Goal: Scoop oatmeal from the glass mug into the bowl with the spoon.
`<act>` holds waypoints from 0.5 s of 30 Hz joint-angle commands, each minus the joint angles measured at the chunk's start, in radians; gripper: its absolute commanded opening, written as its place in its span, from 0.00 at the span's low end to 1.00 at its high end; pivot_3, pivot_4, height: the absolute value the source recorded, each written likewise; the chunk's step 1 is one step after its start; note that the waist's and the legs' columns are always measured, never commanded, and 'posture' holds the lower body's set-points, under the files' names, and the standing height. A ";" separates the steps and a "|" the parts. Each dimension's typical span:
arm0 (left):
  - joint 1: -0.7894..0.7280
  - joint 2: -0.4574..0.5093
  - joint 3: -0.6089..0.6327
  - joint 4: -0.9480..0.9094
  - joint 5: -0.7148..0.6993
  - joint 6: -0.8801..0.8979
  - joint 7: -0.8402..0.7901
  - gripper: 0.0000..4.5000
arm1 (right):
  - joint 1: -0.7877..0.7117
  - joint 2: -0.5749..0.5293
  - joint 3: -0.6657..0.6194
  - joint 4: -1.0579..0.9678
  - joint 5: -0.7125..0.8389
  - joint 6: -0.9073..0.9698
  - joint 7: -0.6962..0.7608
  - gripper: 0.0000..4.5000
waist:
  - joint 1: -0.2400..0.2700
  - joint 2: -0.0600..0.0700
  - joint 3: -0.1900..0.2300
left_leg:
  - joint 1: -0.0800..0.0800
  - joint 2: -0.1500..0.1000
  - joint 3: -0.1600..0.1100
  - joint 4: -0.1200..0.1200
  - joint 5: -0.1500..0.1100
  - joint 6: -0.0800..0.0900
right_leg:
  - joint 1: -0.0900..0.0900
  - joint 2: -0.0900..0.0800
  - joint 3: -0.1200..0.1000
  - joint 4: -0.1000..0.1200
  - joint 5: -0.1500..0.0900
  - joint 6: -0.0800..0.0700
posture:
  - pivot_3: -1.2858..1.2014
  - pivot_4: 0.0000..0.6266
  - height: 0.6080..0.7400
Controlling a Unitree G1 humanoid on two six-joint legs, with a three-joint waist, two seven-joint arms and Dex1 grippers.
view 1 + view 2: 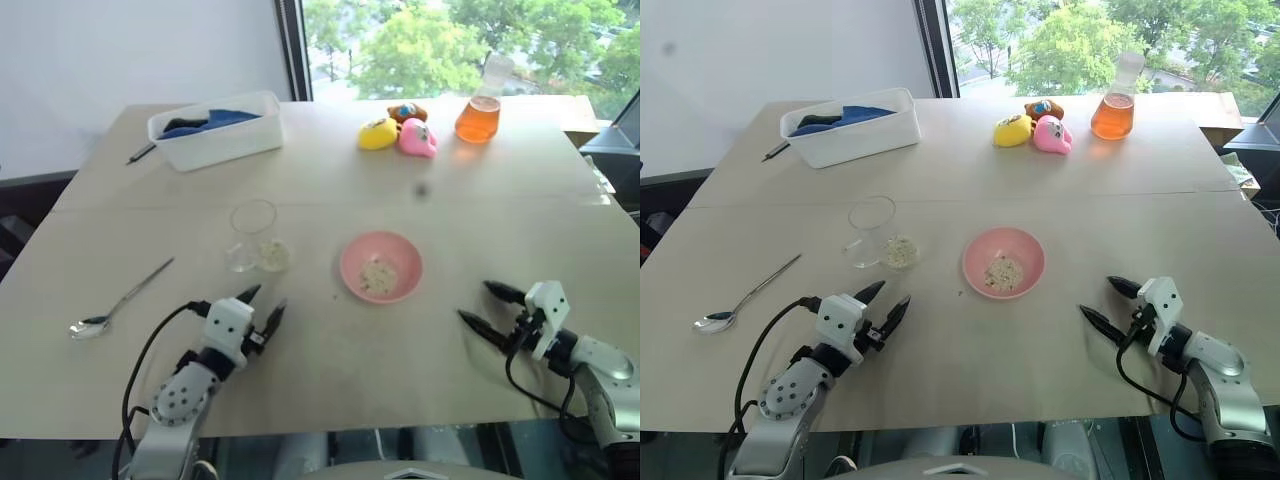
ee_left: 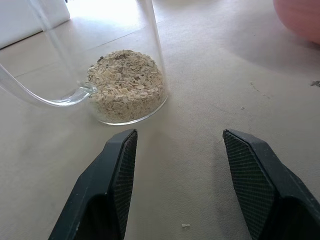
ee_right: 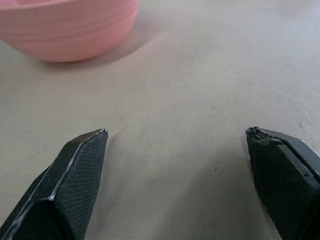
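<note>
The glass mug [image 1: 253, 232] stands left of the table's centre, with a low layer of oatmeal [image 2: 125, 85] in its bottom. To its right sits the pink bowl [image 1: 403, 254], holding a small heap of oat flakes [image 1: 378, 275]. The spoon [image 1: 120, 300] lies flat near the table's left edge, apart from both grippers. My left gripper [image 1: 266, 298] is open just in front of the mug, nothing between its fingers. My right gripper [image 1: 476, 300] is open near the front right, pointing toward the bowl and a short way from it.
A white tub [image 1: 215, 135] with blue cloth stands at the back left, a dark pen-like stick [image 1: 140, 153] beside it. Small toys [image 1: 398, 132] and a flask of orange liquid [image 1: 479, 112] stand at the back right.
</note>
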 commanded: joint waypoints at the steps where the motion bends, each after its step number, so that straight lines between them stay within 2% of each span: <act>1: 0.043 0.008 -0.001 0.038 0.022 0.047 0.005 0.63 | 0.012 -0.020 -0.012 0.040 0.002 0.006 0.010 0.99 | 0.000 0.000 0.000 | 0.000 0.000 0.000 0.000 0.000 0.000 | 0.000 0.000 0.000 0.000 0.000 0.000 | 0.52 0.24 1.00; 15: 0.043 -0.009 -0.007 0.012 0.007 0.062 0.010 0.63 | -0.014 -0.026 0.000 0.069 -0.004 -0.007 0.017 0.99 | 0.000 -0.001 0.001 | -0.001 0.000 0.000 0.000 0.000 0.000 | 0.000 0.000 0.000 -0.001 0.000 0.000 | 0.52 0.24 1.00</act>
